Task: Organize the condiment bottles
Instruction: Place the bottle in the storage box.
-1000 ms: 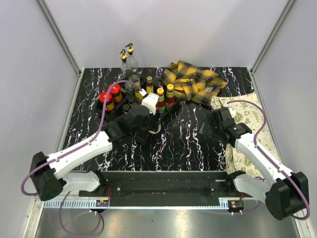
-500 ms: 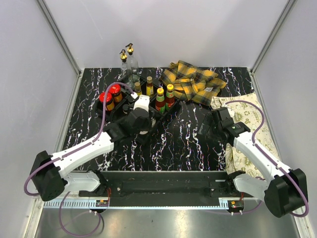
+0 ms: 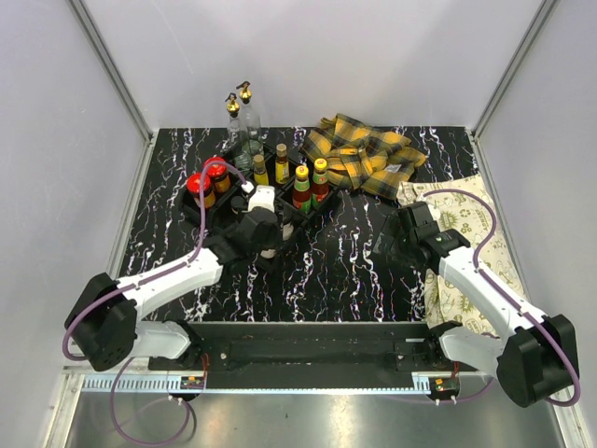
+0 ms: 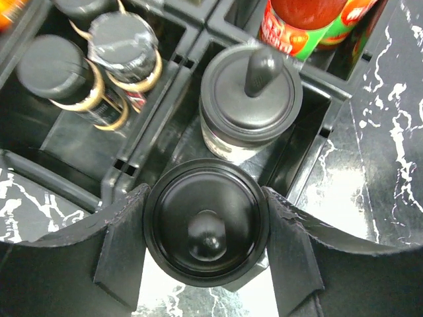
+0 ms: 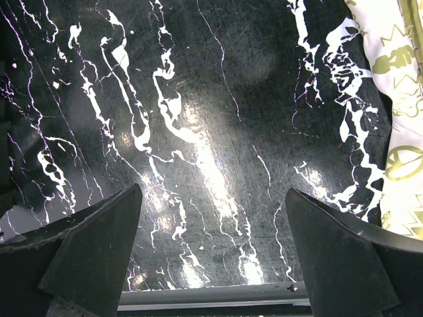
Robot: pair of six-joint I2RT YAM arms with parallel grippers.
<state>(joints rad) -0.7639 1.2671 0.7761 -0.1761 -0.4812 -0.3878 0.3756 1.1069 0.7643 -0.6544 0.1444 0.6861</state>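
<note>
My left gripper [image 3: 265, 241] is shut on a black-capped shaker [image 4: 206, 228], fingers [image 4: 122, 231] pressed on both sides of its round lid, at the near rim of the black divided tray [image 3: 216, 217]. A second black-capped shaker [image 4: 250, 92] stands in the compartment just beyond. Small black-capped, gold-banded bottles [image 4: 122, 39] stand to its left. Yellow-capped sauce bottles [image 3: 311, 184] and red-lidded amber jars [image 3: 207, 180] stand in the tray. Two gold-spouted glass bottles [image 3: 239, 114] stand in its back compartment. My right gripper [image 3: 392, 245] is open and empty over bare marble [image 5: 213, 224].
A yellow plaid cloth [image 3: 364, 154] lies at the back right of the tray. A white cloth with gold print [image 3: 478, 245] lies along the right side, under the right arm. Grey walls enclose the table on three sides.
My left gripper has shifted left and a little nearer along the tray's front, keeping the shaker in its grip. The right arm has barely moved.
</note>
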